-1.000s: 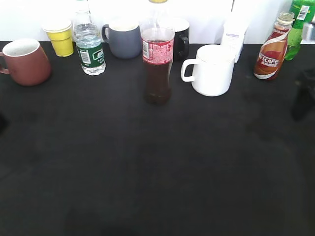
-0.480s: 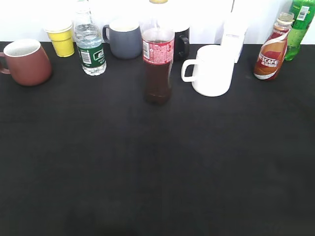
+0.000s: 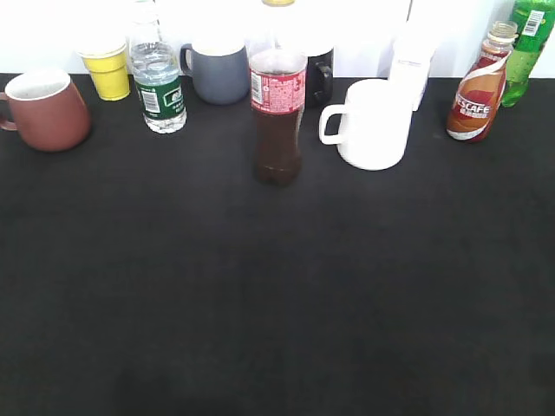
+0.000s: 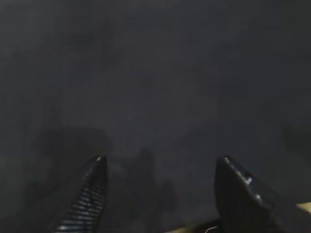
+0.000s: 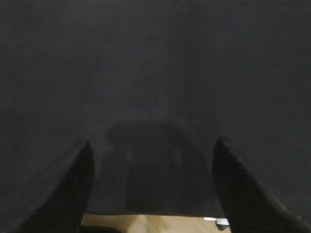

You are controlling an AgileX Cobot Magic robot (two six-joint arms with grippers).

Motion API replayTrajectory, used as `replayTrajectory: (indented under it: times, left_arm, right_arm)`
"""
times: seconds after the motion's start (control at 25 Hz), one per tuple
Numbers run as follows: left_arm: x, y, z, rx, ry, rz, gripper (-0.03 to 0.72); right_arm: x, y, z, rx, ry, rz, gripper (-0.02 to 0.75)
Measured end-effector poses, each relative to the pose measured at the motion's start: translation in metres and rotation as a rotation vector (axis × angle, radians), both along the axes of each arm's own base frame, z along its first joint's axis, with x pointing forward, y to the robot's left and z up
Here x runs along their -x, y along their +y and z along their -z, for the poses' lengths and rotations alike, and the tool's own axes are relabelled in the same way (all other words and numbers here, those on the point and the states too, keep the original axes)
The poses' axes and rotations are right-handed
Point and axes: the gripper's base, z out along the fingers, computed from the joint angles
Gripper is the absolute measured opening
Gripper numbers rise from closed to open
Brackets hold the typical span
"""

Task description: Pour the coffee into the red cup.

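The dark arm that showed at the right edge a second ago is gone from the exterior view now, and none of the drinks have moved. The black table (image 3: 277,303) has a row of things along its far side. I count four mugs: the red cup (image 3: 45,108) at the far left, a grey-blue mug (image 3: 218,71), a black mug (image 3: 319,74) half hidden behind the cola bottle (image 3: 277,108), and a white mug (image 3: 371,123). There is one yellow paper cup (image 3: 107,68). There are four bottles: a water bottle (image 3: 159,82), the cola bottle, the coffee (image 3: 479,87) near the far right, and a green bottle (image 3: 527,48) just beside it. A white carton (image 3: 411,62) stands behind the white mug.

The coffee and the red cup are well apart, at opposite ends of the row. All the near part of the table is bare, wide and free.

The left gripper (image 4: 160,194) hangs over plain black cloth with its fingers spread and nothing between them. The right gripper (image 5: 153,184) is the same, wide apart and holding nothing, with the table's near edge (image 5: 150,221) showing just below it.
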Motion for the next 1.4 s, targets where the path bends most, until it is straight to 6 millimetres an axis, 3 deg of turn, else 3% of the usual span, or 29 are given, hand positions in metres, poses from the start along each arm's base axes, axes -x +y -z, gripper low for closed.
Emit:
replayTrajectory:
  times: [0.92,1.4]
  left_arm:
    - [0.0005,-0.0018,0.0002,0.022,0.006,0.007,0.522]
    - [0.0004,-0.0015,0.0002,0.022,0.006,-0.001,0.340]
  right_arm:
    - [-0.0004,0.0002,-0.0005,-0.002,-0.007,0.000,0.591]
    - [-0.0004,0.0002,-0.0006,-0.003,-0.008,0.000,0.591]
